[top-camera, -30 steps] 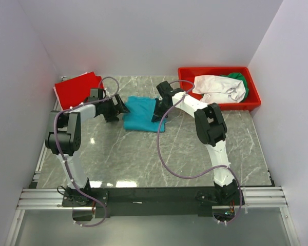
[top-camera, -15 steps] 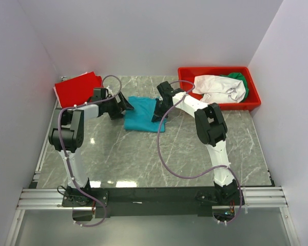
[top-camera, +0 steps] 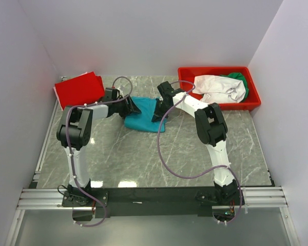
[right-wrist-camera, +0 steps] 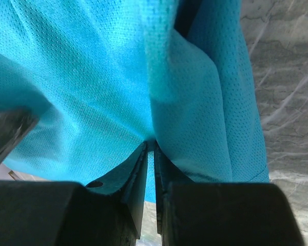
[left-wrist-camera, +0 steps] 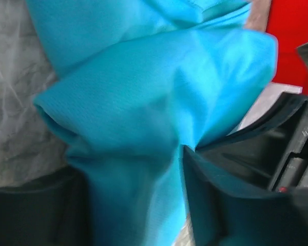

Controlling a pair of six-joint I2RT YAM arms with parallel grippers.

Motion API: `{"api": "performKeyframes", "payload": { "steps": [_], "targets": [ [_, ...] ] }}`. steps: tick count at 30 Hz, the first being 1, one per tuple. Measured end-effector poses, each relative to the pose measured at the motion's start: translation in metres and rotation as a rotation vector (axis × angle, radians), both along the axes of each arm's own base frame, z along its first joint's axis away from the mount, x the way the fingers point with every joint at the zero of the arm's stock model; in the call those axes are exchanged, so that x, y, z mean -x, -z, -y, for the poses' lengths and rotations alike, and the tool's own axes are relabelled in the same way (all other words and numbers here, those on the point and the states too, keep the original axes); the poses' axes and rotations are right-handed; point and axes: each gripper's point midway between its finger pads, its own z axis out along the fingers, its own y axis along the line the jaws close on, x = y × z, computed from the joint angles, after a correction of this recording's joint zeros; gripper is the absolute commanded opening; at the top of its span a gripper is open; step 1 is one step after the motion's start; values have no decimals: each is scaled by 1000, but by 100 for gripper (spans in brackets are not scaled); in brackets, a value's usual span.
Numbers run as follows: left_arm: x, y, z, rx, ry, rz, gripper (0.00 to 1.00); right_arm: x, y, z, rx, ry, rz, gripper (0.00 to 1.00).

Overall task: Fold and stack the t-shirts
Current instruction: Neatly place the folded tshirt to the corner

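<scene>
The left gripper (top-camera: 136, 107) has come onto the 9 o'clock edge of the teal t-shirt (top-camera: 143, 120), fingers narrowing around cloth (whether it already grips, I cannot tell), while the right gripper (right-wrist-camera: 150, 148) pinches the 3 o'clock edge, so a fold seems near.

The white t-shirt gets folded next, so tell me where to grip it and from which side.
Grip the white t-shirt at the bunched fold toward the left end of the red bin, coming straight down from above. It lies crumpled on top, partly over the green t-shirt, and the bin's walls would likely block a sideways approach.
</scene>
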Motion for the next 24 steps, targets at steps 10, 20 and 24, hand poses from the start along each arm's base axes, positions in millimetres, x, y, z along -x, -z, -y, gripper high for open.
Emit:
{"api": "performKeyframes", "payload": {
  "steps": [10, 20, 24],
  "targets": [
    [1, 16, -7, -72, -31, -65, 0, 1, -1, -1, -10, -3, 1, 31],
    [-12, 5, -34, -317, -42, -53, 0, 5, -16, 18, 79, -22, 44, 53],
    [-36, -16, -58, -421, -69, 0, 0, 14, -32, 33, 124, -25, 73, 54]
  ]
}}
